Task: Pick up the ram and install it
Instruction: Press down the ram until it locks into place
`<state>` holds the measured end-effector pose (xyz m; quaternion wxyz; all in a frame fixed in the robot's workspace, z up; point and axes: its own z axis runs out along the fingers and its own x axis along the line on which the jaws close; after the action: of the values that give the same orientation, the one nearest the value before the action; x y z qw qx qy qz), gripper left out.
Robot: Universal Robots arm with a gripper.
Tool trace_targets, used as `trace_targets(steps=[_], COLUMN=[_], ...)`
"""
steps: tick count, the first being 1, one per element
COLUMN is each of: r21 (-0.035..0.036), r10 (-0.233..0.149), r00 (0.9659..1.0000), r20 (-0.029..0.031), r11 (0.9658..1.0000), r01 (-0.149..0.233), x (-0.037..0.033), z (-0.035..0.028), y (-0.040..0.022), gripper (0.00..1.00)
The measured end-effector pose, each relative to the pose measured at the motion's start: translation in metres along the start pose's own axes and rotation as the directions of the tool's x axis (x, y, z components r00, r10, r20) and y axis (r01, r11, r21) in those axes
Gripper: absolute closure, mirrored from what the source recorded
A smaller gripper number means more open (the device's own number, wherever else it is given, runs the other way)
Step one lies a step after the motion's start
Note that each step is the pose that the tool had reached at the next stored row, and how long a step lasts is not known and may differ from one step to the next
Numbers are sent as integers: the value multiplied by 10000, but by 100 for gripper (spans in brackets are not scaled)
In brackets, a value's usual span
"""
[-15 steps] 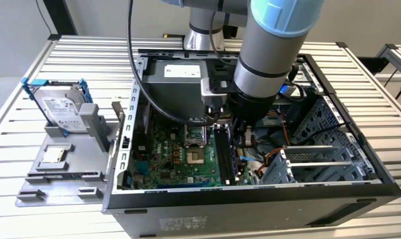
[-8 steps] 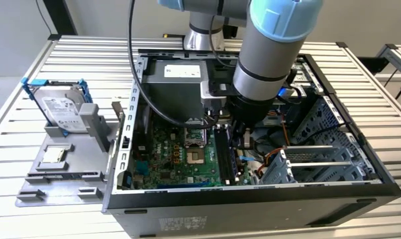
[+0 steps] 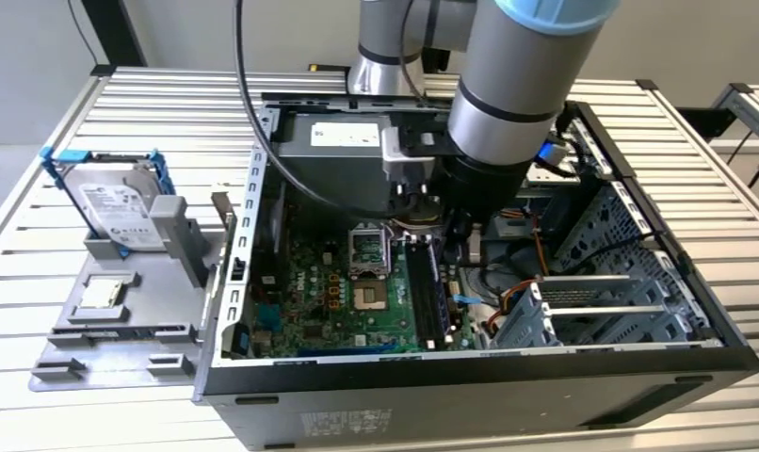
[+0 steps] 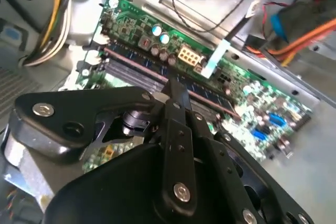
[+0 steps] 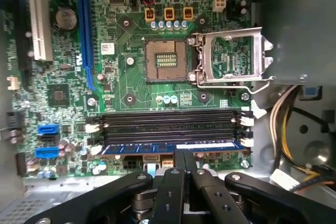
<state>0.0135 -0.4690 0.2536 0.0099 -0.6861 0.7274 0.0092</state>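
Note:
The ram (image 5: 136,148) is a thin bluish stick standing edge-up in the slot nearest the board's edge, beside the empty black slots (image 5: 168,121) of the green motherboard (image 3: 316,282). White latches (image 5: 245,141) sit at the slot ends. My gripper (image 5: 184,154) is down inside the open computer case (image 3: 480,377), with its black fingers pressed together. The tips hover above the ram's upper edge at about mid-length. The fingers close along the stick's length, not across it. In the second wrist view the gripper (image 4: 176,88) is above the same slot row.
The bare CPU socket (image 5: 165,59) and its raised metal cover (image 5: 231,56) lie beyond the slots. Cable bundles (image 5: 283,124) hang close by. A drive cage (image 3: 605,301) fills the case at the exterior view's right. Outside stand a hard drive (image 3: 109,202) and a chip (image 3: 104,294).

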Motion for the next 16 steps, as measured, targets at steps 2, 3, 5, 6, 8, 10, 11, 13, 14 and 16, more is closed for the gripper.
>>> trace_targets(steps=[2, 3, 5, 6, 8, 10, 11, 13, 14, 16], r21=[0, -1, 0, 0, 0, 0, 0, 0, 0, 0], r10=[-1, -1, -1, -1, -1, -1, -1, -1, -1, -1], r00=[10000, 10000, 10000, 10000, 10000, 10000, 10000, 10000, 10000, 10000], r20=[-1, -1, -1, -5, -1, 0, -1, 0, -2, -2], r11=[10000, 10000, 10000, 10000, 10000, 10000, 10000, 10000, 10000, 10000], r01=[1, 1, 1, 1, 1, 1, 1, 1, 1, 1], x=[-3, -4, -6, -8, -9, -9, -9, -8, -9, -8], z=[-99, -144, -233, -292, -309, -309, -309, -309, -310, -311], y=[0, 0, 0, 0, -1, -1, -1, -1, -1, -1], gripper=[100, 100, 100, 100, 100, 100, 100, 100, 100, 100])
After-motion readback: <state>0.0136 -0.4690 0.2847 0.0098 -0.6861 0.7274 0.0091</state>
